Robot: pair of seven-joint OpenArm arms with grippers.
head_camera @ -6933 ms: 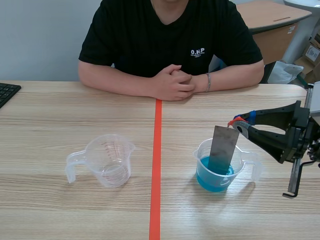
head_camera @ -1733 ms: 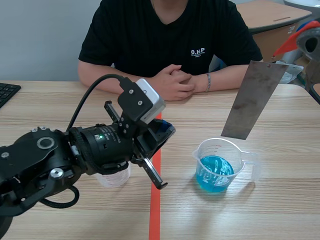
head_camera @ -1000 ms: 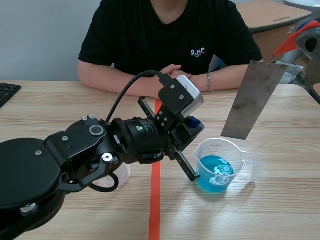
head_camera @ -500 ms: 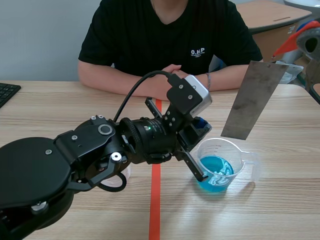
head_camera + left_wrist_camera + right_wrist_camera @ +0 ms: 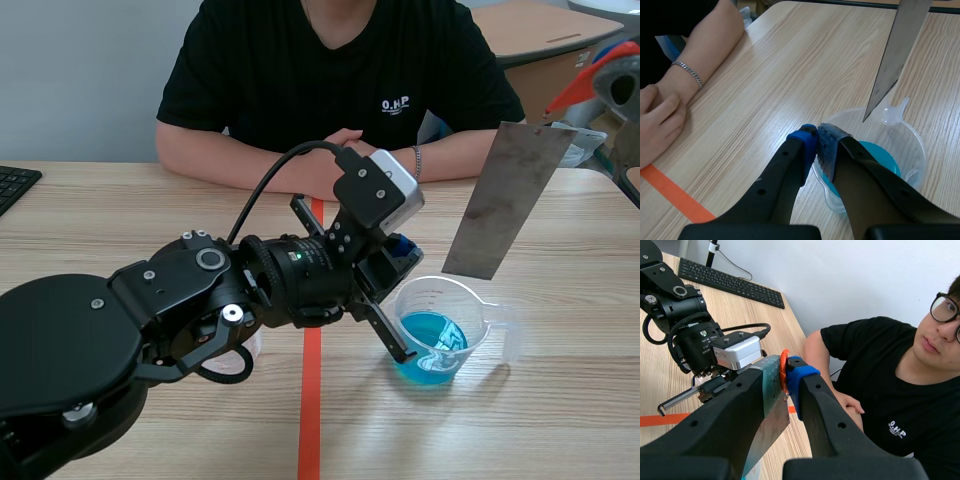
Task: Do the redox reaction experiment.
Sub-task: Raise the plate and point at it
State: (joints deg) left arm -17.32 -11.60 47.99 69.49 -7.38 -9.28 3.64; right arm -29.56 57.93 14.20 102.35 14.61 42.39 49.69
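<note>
Metal plate no longer stands in the blue solution. A few seconds ago we had it dipped in the measuring cup. Now the right fingers, clamped on its top edge, hold it tilted in the air above and behind the cup, its lower corner clear of the rim. Our left arm has meanwhile come in across the orange tape line, and the left fingers are closed on nothing, hanging just above the cup. We judge the soak finished. What remains looks like handling the cup, which stands on the bench right of the line.
</note>
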